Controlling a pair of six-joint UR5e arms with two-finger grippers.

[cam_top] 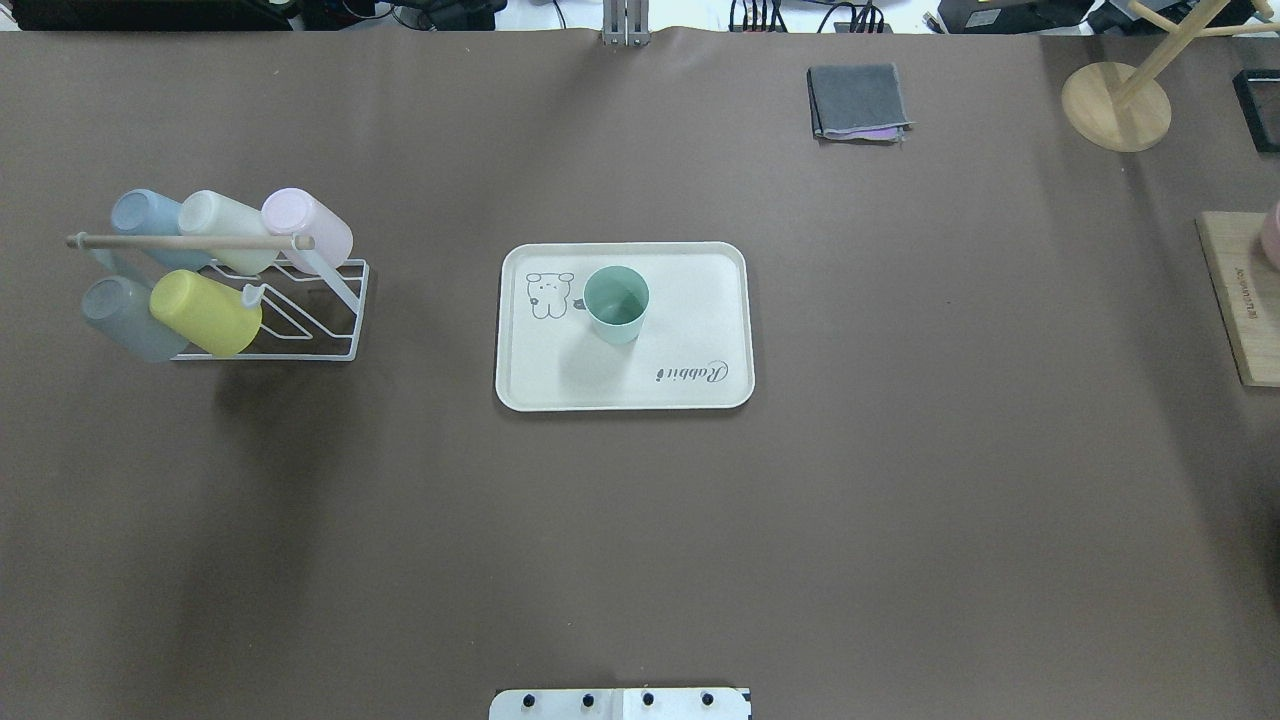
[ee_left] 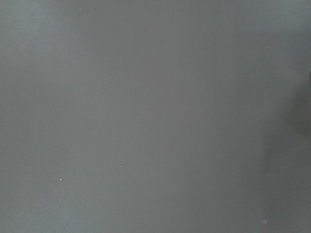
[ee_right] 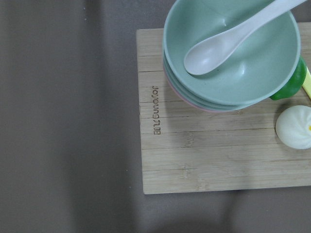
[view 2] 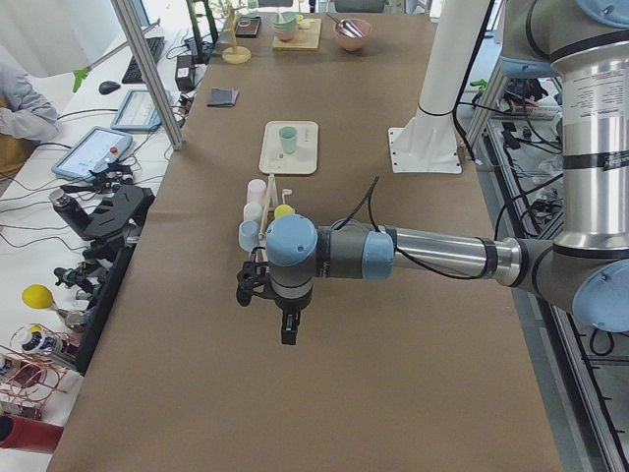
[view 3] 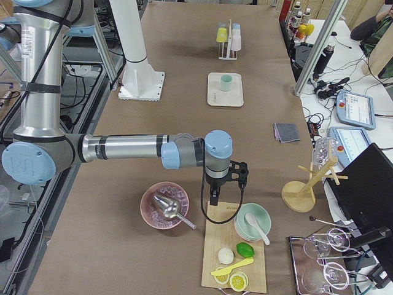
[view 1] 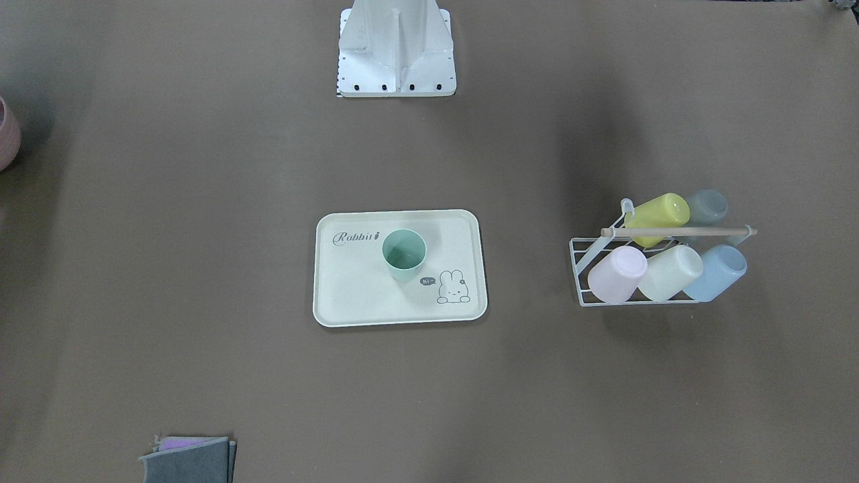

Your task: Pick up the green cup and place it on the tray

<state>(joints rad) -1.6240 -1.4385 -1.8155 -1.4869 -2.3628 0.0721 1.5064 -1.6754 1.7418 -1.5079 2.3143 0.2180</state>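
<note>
The green cup [view 1: 404, 253] stands upright on the cream tray [view 1: 356, 295], near the rabbit drawing. It also shows in the overhead view [cam_top: 616, 303] on the tray [cam_top: 700, 300], and far off in both side views [view 2: 287, 140] [view 3: 226, 82]. My left gripper [view 2: 285, 329] hangs above bare table at the left end, past the cup rack. My right gripper [view 3: 213, 200] hangs at the right end above the edge of a wooden board. Both are far from the cup and show only in side views, so I cannot tell if they are open or shut.
A white wire rack [cam_top: 330, 300] holds several pastel cups, among them a yellow-lime one [cam_top: 205, 312]. A folded grey cloth [cam_top: 858, 100] lies at the far side. The wooden board [ee_right: 204, 155] carries stacked bowls [ee_right: 231, 53] with a spoon. A pink bowl [view 3: 164, 206] sits beside it.
</note>
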